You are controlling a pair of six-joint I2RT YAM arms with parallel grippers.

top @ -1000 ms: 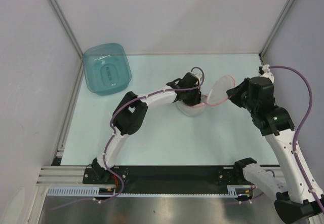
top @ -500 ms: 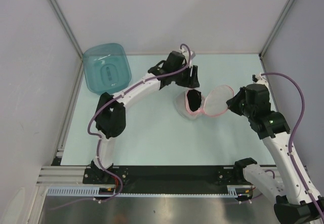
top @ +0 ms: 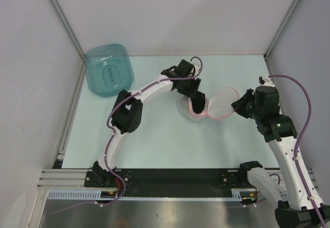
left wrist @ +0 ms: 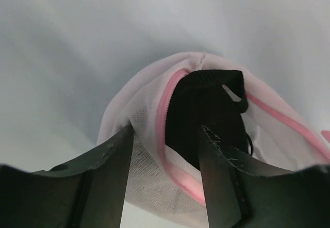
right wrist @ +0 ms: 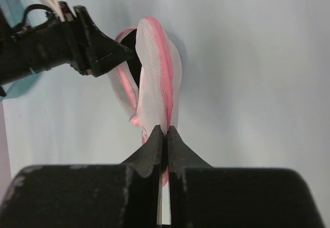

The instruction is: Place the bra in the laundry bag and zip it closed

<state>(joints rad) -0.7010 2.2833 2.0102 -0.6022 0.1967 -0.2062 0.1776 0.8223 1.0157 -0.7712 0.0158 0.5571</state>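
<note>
Bra (left wrist: 206, 109) noted bunched inside the left half of bag (top: 220, 103), mid-table (top: 165, 140). Bag is unzipped, and its pink trim is seen curving round the black fabric. The right half is tipped up, its edge pinched flat by right gripper (right wrist: 165, 132). Left gripper (left wrist: 166, 135) is held just over the filled half, fingers spread, nothing gripped. Tub (top: 109, 70) is set far left, well apart.

Two arms (top: 154, 86) (top: 289, 150), two end effectors (left wrist: 166, 135) (right wrist: 165, 131), one laundry bag (top: 223, 103), one bra (left wrist: 206, 104), one teal tub (top: 108, 70).
</note>
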